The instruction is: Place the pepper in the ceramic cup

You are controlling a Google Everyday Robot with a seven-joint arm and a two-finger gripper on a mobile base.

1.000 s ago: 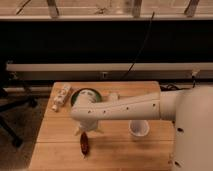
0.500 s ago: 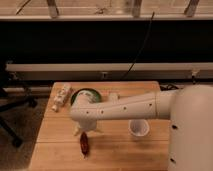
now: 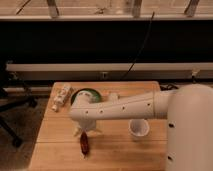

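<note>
reaching leftward across the worktop, the arm angles its tool down over the pepper; it is open, not gripping it.

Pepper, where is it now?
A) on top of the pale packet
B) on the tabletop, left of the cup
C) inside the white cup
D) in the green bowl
B: the pepper lies on the table left of the ceramic cup, outside it, with the claw just above it in the camera view.
</note>
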